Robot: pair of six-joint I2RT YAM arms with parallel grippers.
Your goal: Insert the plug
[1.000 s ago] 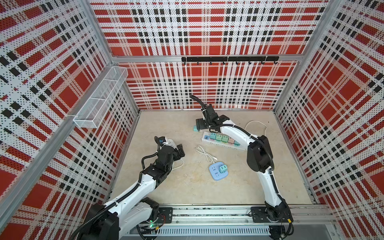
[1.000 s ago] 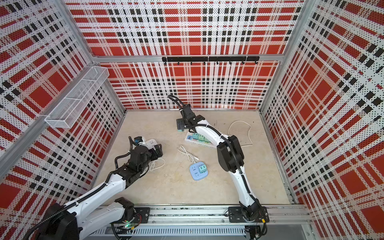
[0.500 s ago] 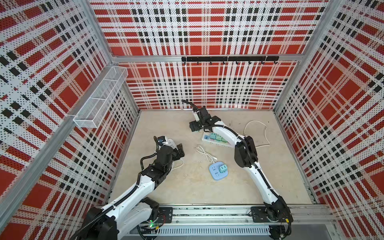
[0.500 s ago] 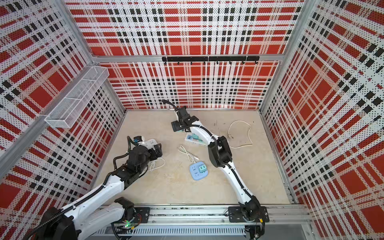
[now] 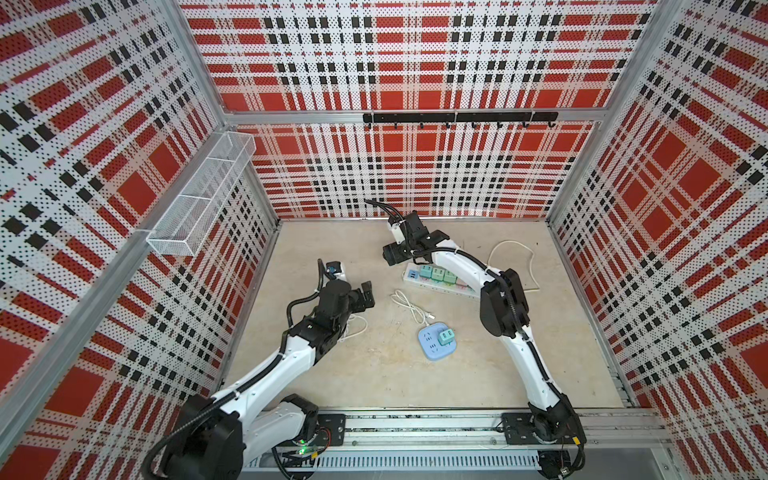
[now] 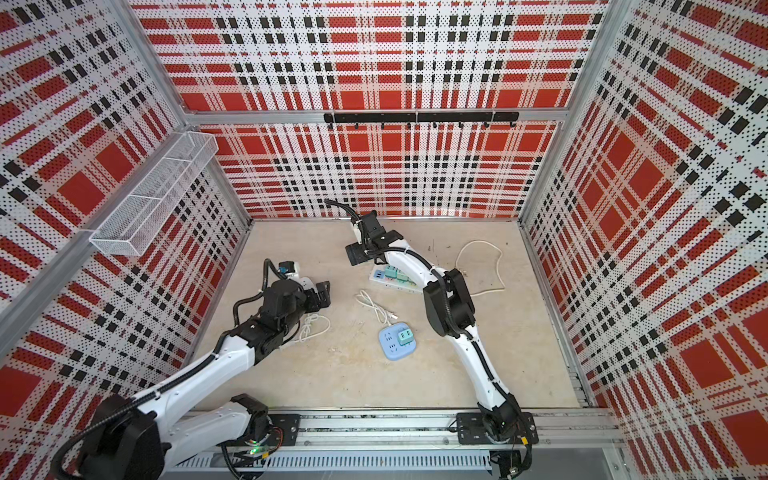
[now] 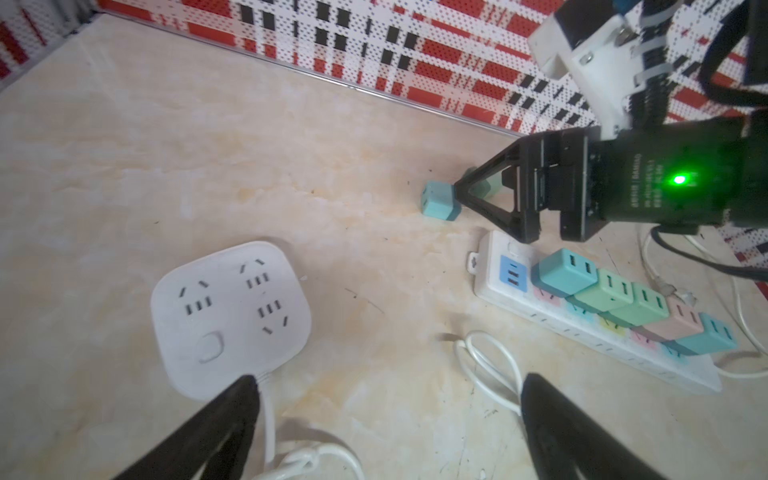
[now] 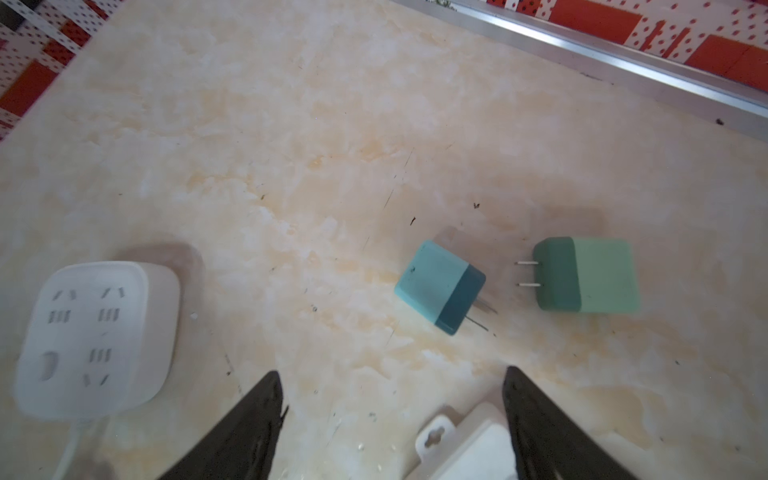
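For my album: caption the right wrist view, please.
Open right gripper facing a teal plug and a green plug, both unplugged.

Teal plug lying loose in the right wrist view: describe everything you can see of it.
The teal plug is a rounded cube, plastic by its look: light teal body, darker band at the prong end, two metal prongs. It lies on its side on the marbled table, prong end nearer the green plug, which lies apart. Nothing touches it; the open right claw hangs short of it.
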